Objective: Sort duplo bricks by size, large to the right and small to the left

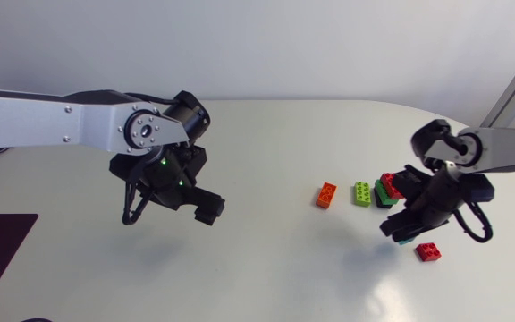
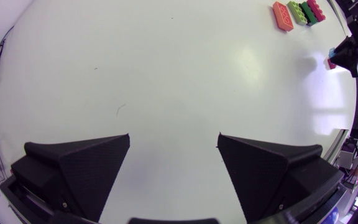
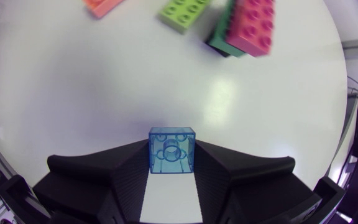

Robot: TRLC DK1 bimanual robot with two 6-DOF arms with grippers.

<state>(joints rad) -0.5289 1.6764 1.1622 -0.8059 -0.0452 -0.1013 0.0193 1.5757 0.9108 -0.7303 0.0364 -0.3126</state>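
sorting looks barely begun. the right end effector (image 1: 408,227) is clamped on a small translucent blue square brick (image 3: 172,151), held above the right side of the white worktop (image 1: 266,268). an orange oblong brick (image 1: 326,194), a lime green oblong brick (image 1: 362,193), a red brick stacked on a dark green one (image 1: 387,188) and a small red square brick (image 1: 428,252) all lie close by on the right, so the small ones have yet to go left. the left end effector (image 2: 174,135) hangs with its fingers apart, holding nothing. no readable writing shows.

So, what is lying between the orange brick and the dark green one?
A light green brick lies there, clearest in the head view.
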